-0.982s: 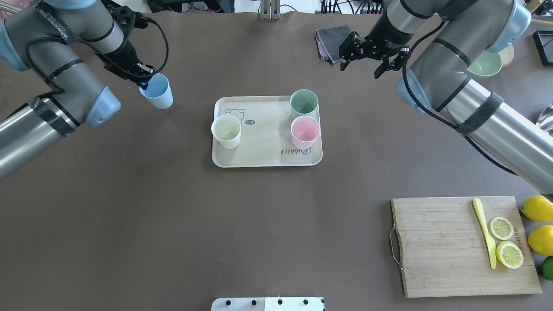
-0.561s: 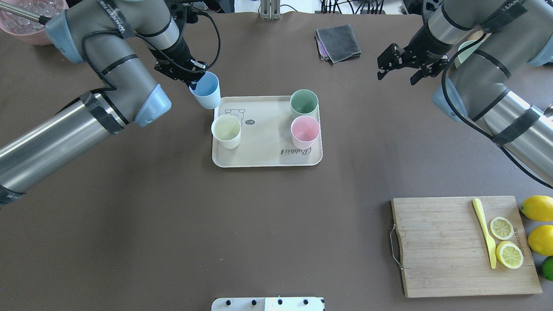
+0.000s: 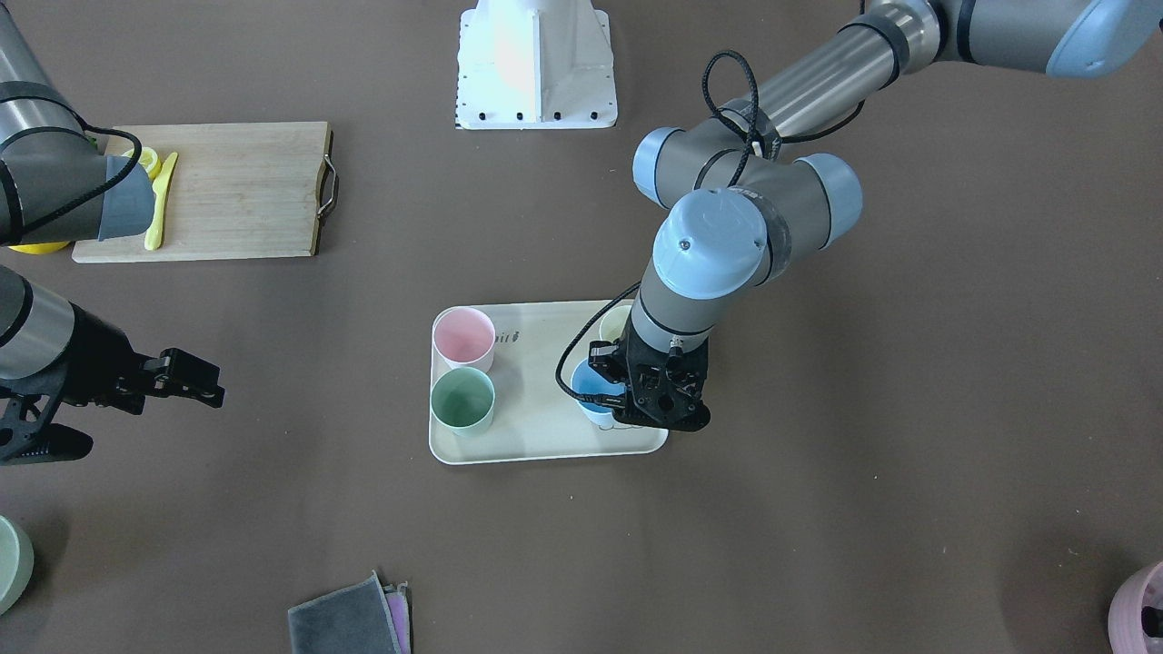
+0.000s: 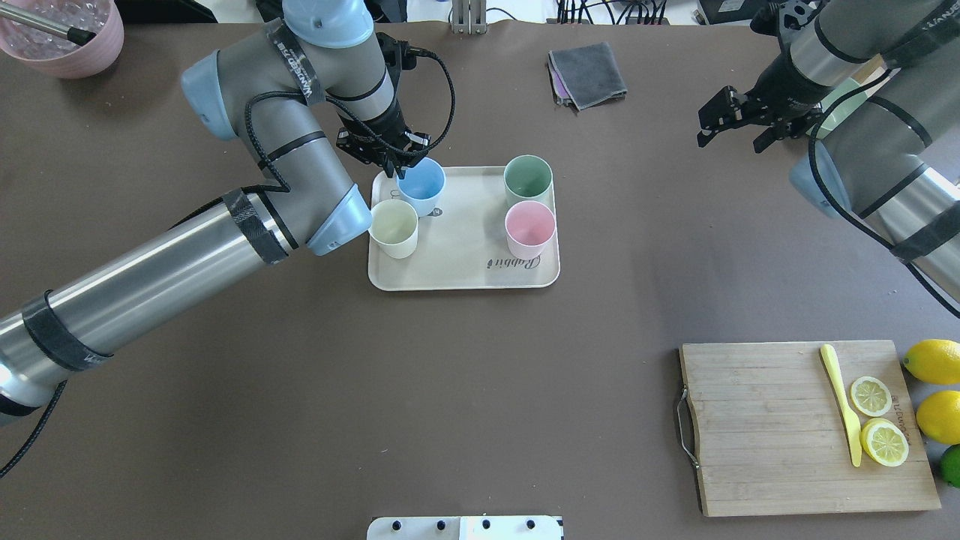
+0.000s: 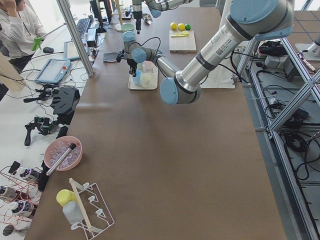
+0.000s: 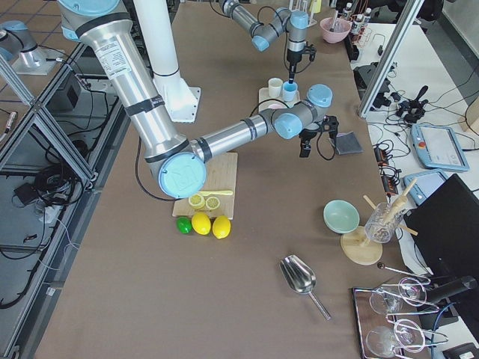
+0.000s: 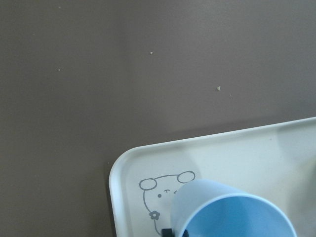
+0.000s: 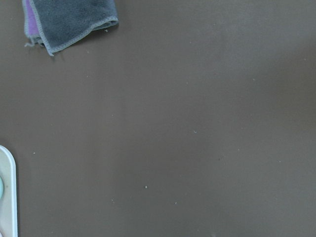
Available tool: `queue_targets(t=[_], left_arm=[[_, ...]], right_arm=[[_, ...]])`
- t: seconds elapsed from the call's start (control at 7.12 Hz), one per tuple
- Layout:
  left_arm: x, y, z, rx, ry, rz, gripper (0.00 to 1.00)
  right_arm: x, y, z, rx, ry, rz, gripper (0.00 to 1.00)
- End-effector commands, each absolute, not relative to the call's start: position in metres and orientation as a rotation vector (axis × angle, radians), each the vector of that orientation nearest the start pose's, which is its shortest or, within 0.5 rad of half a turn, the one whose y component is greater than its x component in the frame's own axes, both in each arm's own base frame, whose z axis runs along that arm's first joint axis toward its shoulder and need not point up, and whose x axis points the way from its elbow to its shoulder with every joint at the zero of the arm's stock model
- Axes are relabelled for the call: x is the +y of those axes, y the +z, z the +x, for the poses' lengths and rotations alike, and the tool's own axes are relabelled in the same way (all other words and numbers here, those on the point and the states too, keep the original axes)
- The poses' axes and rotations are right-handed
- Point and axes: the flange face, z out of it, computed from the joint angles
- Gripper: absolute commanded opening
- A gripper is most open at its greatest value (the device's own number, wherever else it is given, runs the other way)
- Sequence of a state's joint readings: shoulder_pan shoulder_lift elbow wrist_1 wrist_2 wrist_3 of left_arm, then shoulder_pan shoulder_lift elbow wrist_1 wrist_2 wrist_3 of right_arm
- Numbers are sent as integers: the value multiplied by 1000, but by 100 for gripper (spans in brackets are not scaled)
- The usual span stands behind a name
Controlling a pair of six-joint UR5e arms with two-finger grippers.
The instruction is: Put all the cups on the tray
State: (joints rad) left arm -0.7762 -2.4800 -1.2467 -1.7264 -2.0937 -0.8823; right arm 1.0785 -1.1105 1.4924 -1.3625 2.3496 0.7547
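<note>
The cream-beige tray [image 4: 465, 251] lies at the table's middle and also shows in the front view [image 3: 536, 422]. On it stand the cream-white cup [image 4: 393, 229], the sage green cup [image 4: 528, 180] and the pink cup [image 4: 529, 227]. My left gripper [image 4: 395, 169] is shut on the rim of the light blue cup [image 4: 422, 186] and holds it over the tray's far left corner. In the left wrist view the blue cup [image 7: 232, 212] hangs by the bunny drawing. I cannot tell if its base touches the tray. My right gripper [image 4: 731, 141] is open and empty, far right of the tray.
A folded grey cloth [image 4: 589, 71] lies at the far edge. A wooden cutting board [image 4: 757, 427] with a yellow knife [image 4: 840, 405] and lemon slices is near right, with whole lemons [image 4: 934, 390] beside it. A pink bowl [image 4: 64, 34] is far left.
My left arm has carried the light blue cup rightward from the bare table to over the tray's far left corner. My right arm has drawn away to the right, still open.
</note>
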Motion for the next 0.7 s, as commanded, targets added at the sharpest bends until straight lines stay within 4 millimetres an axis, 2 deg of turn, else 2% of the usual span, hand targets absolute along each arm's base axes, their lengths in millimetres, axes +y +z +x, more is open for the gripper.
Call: queue_targets(t=[0.0,0.14,0.28,0.42,0.56], left_arm=[[-626,214,483,871,91,118,98],[-635,222,445,898,99,115,98],[-631,250,402,919,112,100,98],[-630,268,360,892,136,119,98],[-626,281,323,850,194,145,98]], right_arm=[[-623,416,-248,-929,33,6,100],[-627,417,-237,-927,21,23,100],[-631,421,-224,-918,20,30,100],[-629,436,-206,-906,11,40,100],[-621,459,-178,-890,-13,59,100]])
